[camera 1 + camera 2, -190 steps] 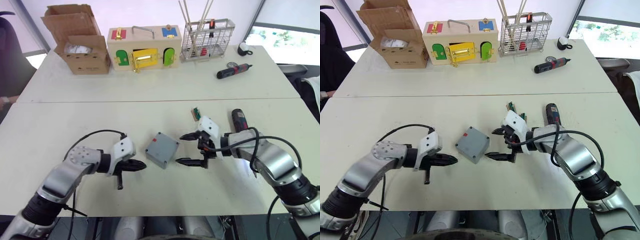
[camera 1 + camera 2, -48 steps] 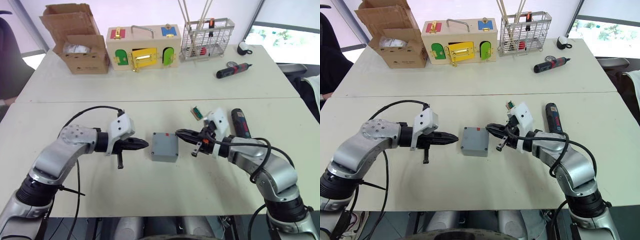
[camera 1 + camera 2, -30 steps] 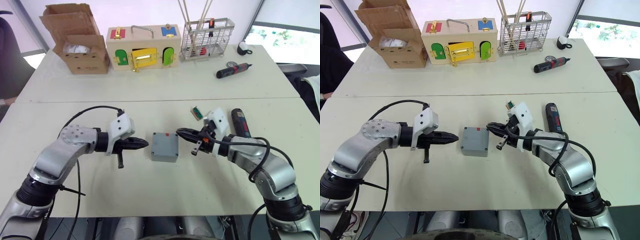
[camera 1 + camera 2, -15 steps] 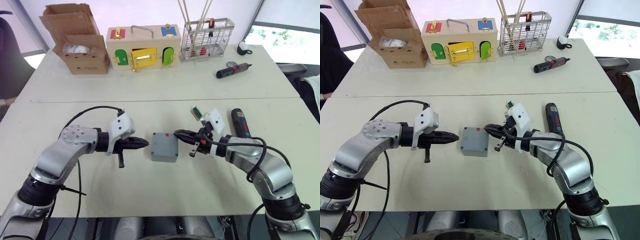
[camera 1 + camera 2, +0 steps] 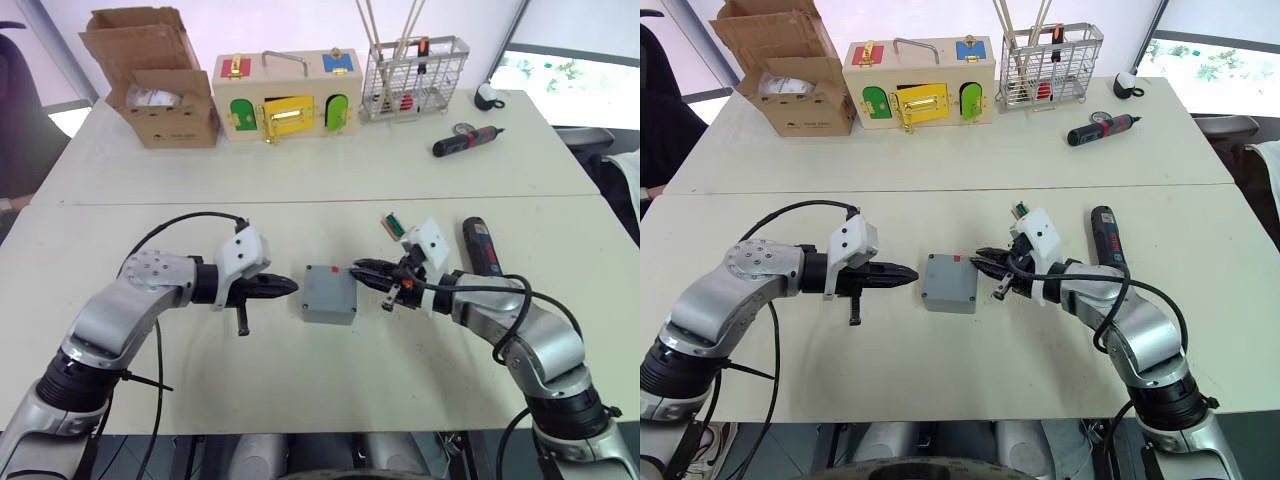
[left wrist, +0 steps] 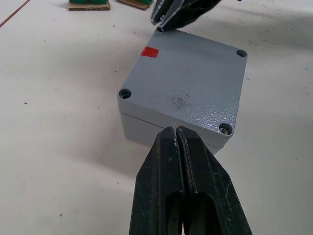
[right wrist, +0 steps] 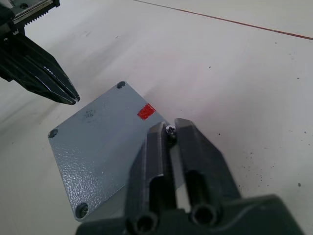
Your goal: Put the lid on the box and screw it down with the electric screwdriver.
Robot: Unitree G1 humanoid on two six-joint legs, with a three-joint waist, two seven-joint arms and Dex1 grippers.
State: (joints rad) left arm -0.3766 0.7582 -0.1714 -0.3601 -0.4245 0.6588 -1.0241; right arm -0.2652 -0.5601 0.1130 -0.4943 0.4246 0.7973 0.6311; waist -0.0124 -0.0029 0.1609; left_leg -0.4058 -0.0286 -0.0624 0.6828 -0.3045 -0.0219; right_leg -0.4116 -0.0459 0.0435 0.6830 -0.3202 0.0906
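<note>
Grey plastic forms the lid (image 6: 188, 81), which is seated on the box (image 5: 329, 295) near the middle of the near tabletop (image 5: 300, 380); a small red square (image 7: 146, 111) is seen on the lid's top. A screw (image 6: 225, 129) is visible in one corner hole, while two other corner holes appear empty. The left end effector (image 5: 288, 288) is held just left of the box, its fingers pressed together with nothing between them. The right end effector (image 5: 358, 270) is positioned at the box's far right corner, its fingers nearly closed on a small screw (image 7: 170, 130) pinched at the tips. The electric screwdriver (image 5: 481, 245) lies on the tabletop to the right, well apart from the box. A small green part (image 5: 393, 226) lies just beyond the right end effector. A cardboard box (image 5: 155, 88), a wooden box with coloured doors (image 5: 288, 95), a wire basket (image 5: 415, 78) and a smaller black-and-red screwdriver (image 5: 467, 142) are seen on the far tabletop.
</note>
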